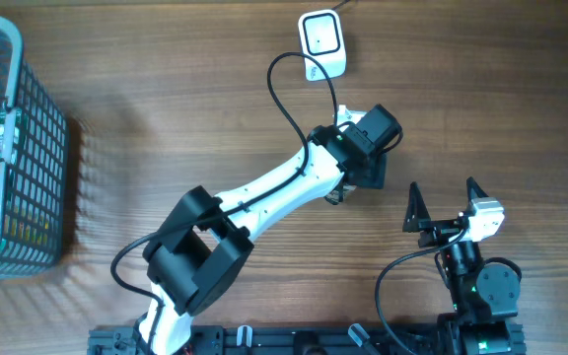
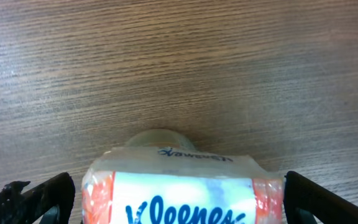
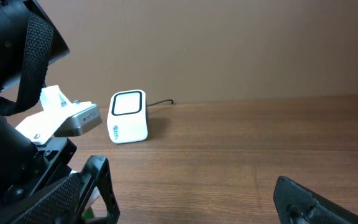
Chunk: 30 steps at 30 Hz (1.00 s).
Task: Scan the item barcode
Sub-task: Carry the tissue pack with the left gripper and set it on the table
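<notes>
The Kleenex tissue pack [image 2: 182,196] is at the wooden table [image 1: 166,99], below the scanner, and my left gripper [image 2: 179,180] stands spread around it. It is white with orange ends and blue lettering. A thin gap shows at its left side; I cannot tell whether the right finger touches it.

The white barcode scanner [image 1: 321,39] stands beyond the left arm [image 1: 274,192], well apart from the grey mesh basket [image 1: 42,168] at the table's far left. My right gripper [image 1: 443,187] hangs spread and empty.

From overhead the wrist covers the pack. A pale round shape behind it stays unclear, and the frame cuts off its lower part.
</notes>
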### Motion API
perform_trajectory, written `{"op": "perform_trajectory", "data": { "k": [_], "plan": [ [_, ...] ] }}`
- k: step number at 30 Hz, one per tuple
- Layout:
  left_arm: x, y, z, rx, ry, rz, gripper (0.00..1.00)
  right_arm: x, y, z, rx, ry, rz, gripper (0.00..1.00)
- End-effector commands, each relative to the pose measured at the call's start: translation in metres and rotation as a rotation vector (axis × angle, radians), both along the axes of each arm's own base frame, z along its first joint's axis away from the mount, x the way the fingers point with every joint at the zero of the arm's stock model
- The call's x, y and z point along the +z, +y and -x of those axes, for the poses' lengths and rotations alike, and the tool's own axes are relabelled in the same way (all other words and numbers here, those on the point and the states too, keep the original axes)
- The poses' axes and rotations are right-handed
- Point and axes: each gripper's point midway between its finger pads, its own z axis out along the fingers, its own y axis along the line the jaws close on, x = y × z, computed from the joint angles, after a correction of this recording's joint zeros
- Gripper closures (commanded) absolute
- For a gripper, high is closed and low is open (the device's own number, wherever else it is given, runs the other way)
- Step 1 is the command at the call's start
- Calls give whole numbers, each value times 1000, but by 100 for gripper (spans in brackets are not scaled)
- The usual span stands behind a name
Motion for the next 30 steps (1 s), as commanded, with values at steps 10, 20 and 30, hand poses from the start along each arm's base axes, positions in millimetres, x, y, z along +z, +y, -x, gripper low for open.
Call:
{"op": "perform_trajectory", "data": {
  "k": [10,20,30],
  "plan": [
    [284,190,-82,323,-573,208,0,0,-1,0,-7,-2,-6,0],
    [323,498,26,1126,-636,-30,0,0,-1,0,-7,-2,-6,0],
    [240,597,113,1808,-371,13,0,0,-1,0,-7,-2,-6,0]
  ]
}}
